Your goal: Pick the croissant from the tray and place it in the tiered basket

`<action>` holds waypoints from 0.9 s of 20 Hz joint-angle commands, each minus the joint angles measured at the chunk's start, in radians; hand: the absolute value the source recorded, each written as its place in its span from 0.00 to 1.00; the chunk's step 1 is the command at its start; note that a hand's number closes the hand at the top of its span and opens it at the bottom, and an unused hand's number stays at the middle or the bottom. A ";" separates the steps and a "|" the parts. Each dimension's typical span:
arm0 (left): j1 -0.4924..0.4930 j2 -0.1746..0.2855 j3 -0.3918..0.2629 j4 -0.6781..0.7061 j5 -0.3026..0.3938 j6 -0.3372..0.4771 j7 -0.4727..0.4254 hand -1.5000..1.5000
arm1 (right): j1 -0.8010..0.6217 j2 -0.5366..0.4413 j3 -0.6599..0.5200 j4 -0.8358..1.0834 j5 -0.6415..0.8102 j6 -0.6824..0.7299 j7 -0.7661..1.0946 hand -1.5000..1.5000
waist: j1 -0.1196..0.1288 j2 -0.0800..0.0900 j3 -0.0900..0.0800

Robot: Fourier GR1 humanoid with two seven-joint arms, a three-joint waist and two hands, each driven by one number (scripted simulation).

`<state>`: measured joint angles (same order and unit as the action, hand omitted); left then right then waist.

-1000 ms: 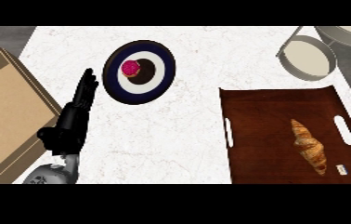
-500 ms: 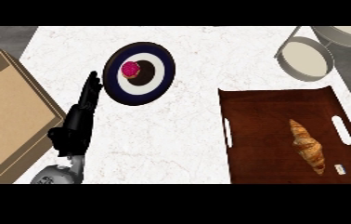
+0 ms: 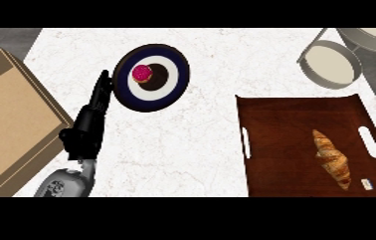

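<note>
**Croissant lay on the tray while the left hand stood open by the plate**

The croissant (image 3: pixel 332 157) lay on the brown tray (image 3: pixel 283 129), in the tray's right half and towards its near end. It ran lengthwise from far to near, and nothing was touching it. The tray sat at the near right of the white marbled counter (image 3: pixel 198 149), with a pale handle slot showing on each of its left and right sides. A small pale item (image 3: pixel 366 183) lay near the tray's near right corner, too small to identify.

The tiered basket (image 3: pixel 330 64) stood at the far right, just beyond the tray's far edge. One round grey-rimmed tier with a pale floor showed in full. A second tier behind it was cut off by the view's corner.

The left hand (image 3: pixel 86 129) showed at the left of the counter, on a grey forearm (image 3: pixel 62 184) coming in from the near left. Its fingers (image 3: pixel 101 92) were straight and held together, pointing away towards the far side, and it held nothing. The fingertips were just beside the left rim of a round plate (image 3: pixel 132 100) with dark blue and white rings. Whether they touched the rim could not be told. A small pale-edged cake with a pink top (image 3: pixel 142 73) sat just off the plate's dark centre, towards the far left.

A tan wooden board (image 3: pixel 22 114) lay along the left edge, to the left of the hand. The hand and the croissant were well apart, with bare counter between them.
</note>
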<state>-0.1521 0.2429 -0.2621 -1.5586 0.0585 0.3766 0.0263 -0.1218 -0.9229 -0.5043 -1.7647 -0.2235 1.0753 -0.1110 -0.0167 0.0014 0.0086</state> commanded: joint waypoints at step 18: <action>-0.038 -0.038 0.012 0.076 -0.022 -0.026 -0.034 0.50 | 0.335 -0.132 0.207 0.000 0.668 -0.334 -0.656 0.00 | 0.009 0.002 -0.006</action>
<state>-0.1723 0.2222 -0.2546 -1.5344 0.0417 0.3596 0.0266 0.1730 -1.0128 -0.3315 -1.8405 0.3283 0.7394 -0.5069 -0.0040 0.0026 0.0050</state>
